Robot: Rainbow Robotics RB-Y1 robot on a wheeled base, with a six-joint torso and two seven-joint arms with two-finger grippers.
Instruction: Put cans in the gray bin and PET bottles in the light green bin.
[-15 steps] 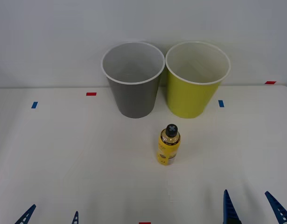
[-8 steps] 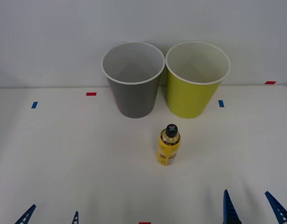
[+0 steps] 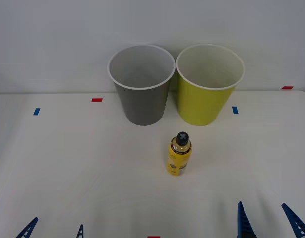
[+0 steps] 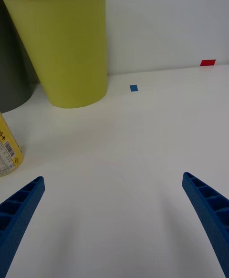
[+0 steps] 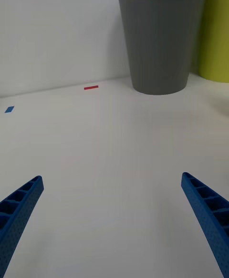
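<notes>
Nothing has moved since a second ago: both arms stay low at the near edge of the white table (image 3: 68,168). Standing upright mid-table, the yellow bottle (image 3: 179,153) is just in front of the gap between the gray bin (image 3: 141,84) and the light green bin (image 3: 209,84), which sit side by side against the wall. With its fingers spread wide and empty, the right gripper (image 3: 269,223) lies near and to the right of the bottle. Equally spread, the left gripper (image 3: 54,229) holds nothing. Small red and blue tape marks (image 3: 96,99) dot the surface; none block the way.
</notes>
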